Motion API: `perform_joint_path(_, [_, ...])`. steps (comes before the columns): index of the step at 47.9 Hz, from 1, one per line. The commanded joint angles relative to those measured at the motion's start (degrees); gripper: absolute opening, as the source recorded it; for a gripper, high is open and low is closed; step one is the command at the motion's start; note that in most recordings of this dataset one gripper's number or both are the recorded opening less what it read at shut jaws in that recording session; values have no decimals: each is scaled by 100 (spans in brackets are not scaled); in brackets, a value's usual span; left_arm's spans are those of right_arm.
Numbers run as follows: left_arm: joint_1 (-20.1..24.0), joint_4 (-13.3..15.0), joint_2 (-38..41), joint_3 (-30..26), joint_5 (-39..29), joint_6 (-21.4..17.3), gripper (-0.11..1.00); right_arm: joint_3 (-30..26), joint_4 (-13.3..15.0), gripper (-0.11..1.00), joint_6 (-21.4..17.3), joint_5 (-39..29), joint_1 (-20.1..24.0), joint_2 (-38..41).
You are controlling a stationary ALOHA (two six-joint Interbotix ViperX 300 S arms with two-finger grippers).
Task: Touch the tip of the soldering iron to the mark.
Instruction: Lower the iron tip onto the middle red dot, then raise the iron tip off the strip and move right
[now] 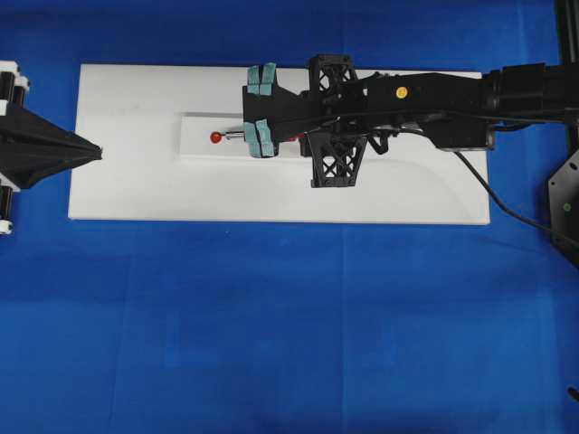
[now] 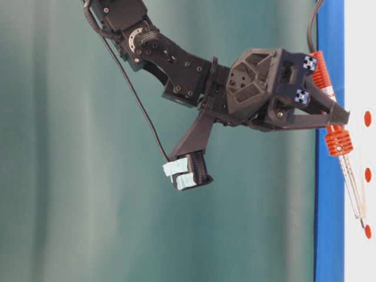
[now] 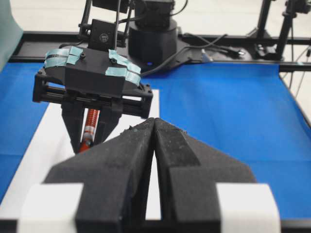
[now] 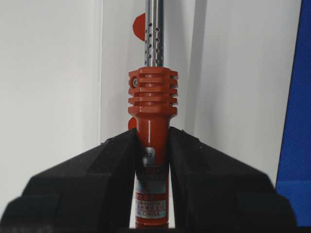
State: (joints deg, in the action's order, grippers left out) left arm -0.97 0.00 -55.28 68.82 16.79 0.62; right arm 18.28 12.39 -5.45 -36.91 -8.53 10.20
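Observation:
My right gripper [image 4: 152, 135] is shut on the red-orange handle of the soldering iron [image 4: 152, 104]. It holds the iron over the white board [image 1: 136, 99]. The metal shaft [image 1: 233, 136] points left toward a red mark [image 1: 216, 137]. From table level the tip [image 2: 362, 220] sits right at the edge of the lowest red mark [image 2: 368, 231]; I cannot tell whether they touch. My left gripper [image 1: 98, 151] is shut and holds nothing. It rests at the board's left edge, well apart from the iron.
Two more red marks [image 2: 368, 118] [image 2: 368, 174] lie along the board's raised strip [image 1: 199, 152]. The iron's black cord [image 1: 493, 194] trails off to the right over the blue table cover [image 1: 289, 325]. The right arm [image 1: 425, 99] spans the board's right half.

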Motion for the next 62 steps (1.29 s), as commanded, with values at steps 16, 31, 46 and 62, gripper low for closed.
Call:
perform_joint_path(16, [0, -18, 35, -44, 44, 9, 0, -149, -26, 6, 9, 26, 9, -97])
perform_joint_path(31, [-9, -9, 35, -44, 35, 18, 0, -237, -26, 6, -9, -79, 9, -281])
perform_joint_path(46, [-9, -18, 26, -44, 26, 18, 0, -448, 0, 6, -18, -571, 18, -1090])
perform_joint_path(62, [-9, -18, 9, -44, 26, 18, 0, -439, 0, 6, 0, -659, 88, -1230])
